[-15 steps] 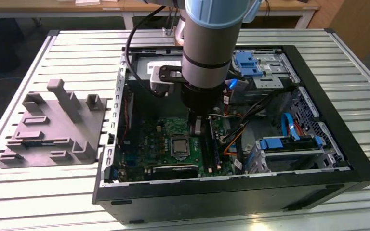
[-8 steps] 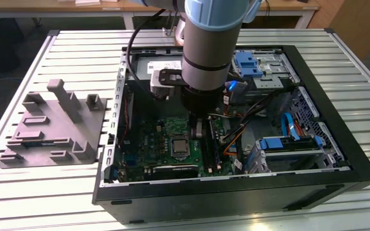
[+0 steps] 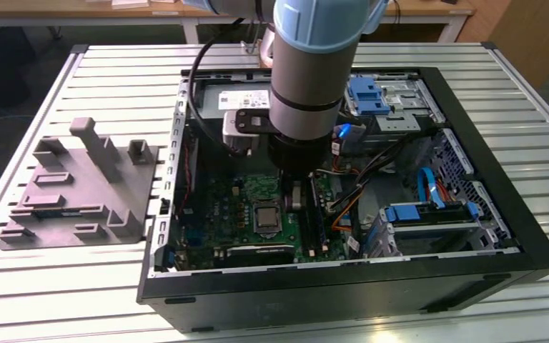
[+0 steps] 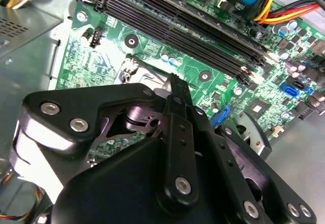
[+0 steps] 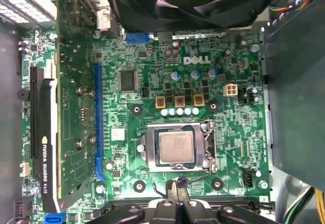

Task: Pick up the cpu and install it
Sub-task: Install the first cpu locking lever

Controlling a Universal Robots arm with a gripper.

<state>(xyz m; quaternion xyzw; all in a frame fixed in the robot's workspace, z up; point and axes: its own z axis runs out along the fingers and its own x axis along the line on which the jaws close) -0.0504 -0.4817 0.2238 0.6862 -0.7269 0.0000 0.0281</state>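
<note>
Aluminium slatted table (image 3: pixel 55 286) carries, in the exterior view, an open black computer case (image 3: pixel 503 236) and, on the exterior view's left, a grey moulded tray (image 3: pixel 74 193) with upright posts standing well apart from one another. Inside the case lie a green motherboard (image 3: pixel 226 214), blue drive brackets (image 3: pixel 368 96), coloured cable bundles (image 3: pixel 351 196) and a pale metal box with a white label (image 3: pixel 231 100). The arm (image 3: pixel 308 64) reaches straight down into the case, its lower end over the board just beside the socket (image 3: pixel 266 218), where the cpu (image 3: pixel 266 219) shows as a small silvery-grey square.

In the second wrist view the gripper (image 4: pixel 172 82) fills the foreground as black linkage plates with bolts; its fingers (image 4: pixel 175 99) come together to a narrow point above the board, pressed closed with nothing visible between them. Long black memory slots (image 4: pixel 193 28) run across the board behind it.

In the first wrist view the cpu (image 5: pixel 176 147), silvery-grey on top, sits flat inside the metal-framed socket (image 5: pixel 208 148) on the motherboard (image 5: pixel 152 46). A black fan (image 5: pixel 193 0) overhangs one edge, and a graphics card (image 5: pixel 43 132) stands in a slot beside a blue connector (image 5: pixel 97 117). The gripper's fingertips (image 5: pixel 177 188) sit near the socket's edge, apart from the chip.
</note>
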